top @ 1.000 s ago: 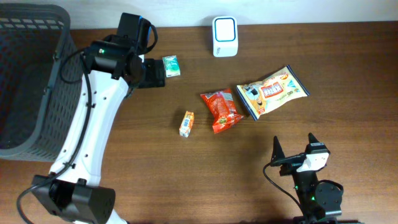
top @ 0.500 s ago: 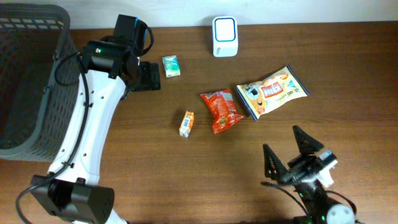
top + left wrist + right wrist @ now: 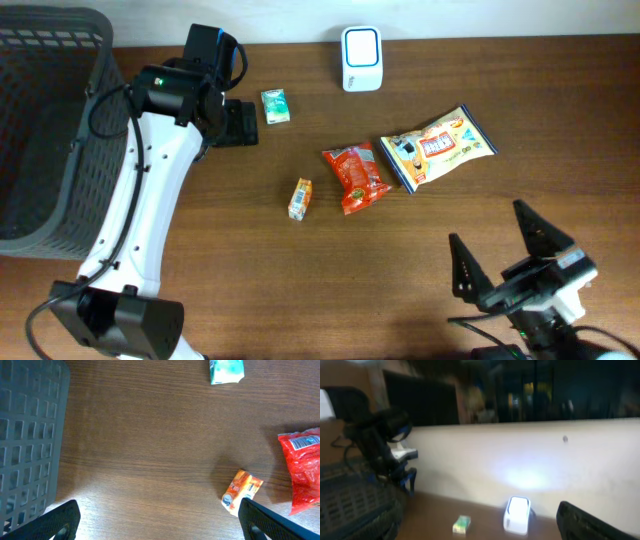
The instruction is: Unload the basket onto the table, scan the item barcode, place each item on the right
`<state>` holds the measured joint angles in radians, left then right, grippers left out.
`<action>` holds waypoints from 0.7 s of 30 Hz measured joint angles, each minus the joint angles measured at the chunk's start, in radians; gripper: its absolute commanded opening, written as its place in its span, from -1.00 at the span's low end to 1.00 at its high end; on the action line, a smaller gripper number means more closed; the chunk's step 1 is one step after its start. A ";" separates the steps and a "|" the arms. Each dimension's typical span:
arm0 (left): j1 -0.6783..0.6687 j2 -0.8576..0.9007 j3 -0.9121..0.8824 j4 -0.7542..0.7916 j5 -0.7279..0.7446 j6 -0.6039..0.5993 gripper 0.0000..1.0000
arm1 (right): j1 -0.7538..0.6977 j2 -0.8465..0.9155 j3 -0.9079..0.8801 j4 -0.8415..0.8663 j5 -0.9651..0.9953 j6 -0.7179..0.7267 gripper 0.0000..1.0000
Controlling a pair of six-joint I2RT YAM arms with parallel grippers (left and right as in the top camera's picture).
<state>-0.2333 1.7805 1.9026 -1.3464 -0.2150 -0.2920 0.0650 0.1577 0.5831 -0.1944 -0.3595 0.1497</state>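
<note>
Beside the grey mesh basket (image 3: 50,120), the left gripper (image 3: 240,122) hovers spread; the right gripper (image 3: 505,255), also spread, tilts upward, its camera showing the pale wall (image 3: 520,460).

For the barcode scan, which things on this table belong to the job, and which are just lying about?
Belong to the job:
- white box at the back edge, likely the scanner
- candidates to scan: green carton, orange carton, red snack bag, yellow snack bag

Just lying about:
- grey basket at the left; nothing shows it in use
</note>
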 measured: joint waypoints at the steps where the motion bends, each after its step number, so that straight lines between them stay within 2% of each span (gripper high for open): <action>1: 0.000 0.000 0.000 0.000 0.000 0.000 0.98 | 0.000 0.043 0.048 -0.043 0.001 -0.009 0.97; 5: 0.000 0.000 -0.001 0.002 0.000 0.000 0.98 | 0.000 0.301 0.288 -0.322 -0.014 -0.044 0.97; 8: 0.000 0.000 -0.001 0.001 0.001 0.000 0.98 | 0.000 0.501 0.450 -0.425 -0.099 -0.053 0.97; 11: 0.000 0.000 -0.001 -0.010 0.020 0.000 0.98 | 0.000 0.671 0.550 -0.423 -0.309 -0.055 0.97; 16: 0.000 0.000 -0.001 -0.016 0.064 0.000 0.98 | 0.000 0.859 0.567 -0.365 -0.620 -0.055 0.97; 18: 0.000 0.000 -0.001 -0.018 0.074 0.000 1.00 | 0.000 0.951 0.568 -0.365 -0.669 -0.032 0.99; 21: 0.000 0.000 -0.001 -0.020 0.080 -0.002 0.88 | 0.018 1.088 0.572 -0.385 -0.631 0.048 0.90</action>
<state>-0.2333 1.7805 1.9015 -1.3666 -0.1349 -0.2943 0.0834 1.2453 1.1549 -0.5789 -0.9901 0.1982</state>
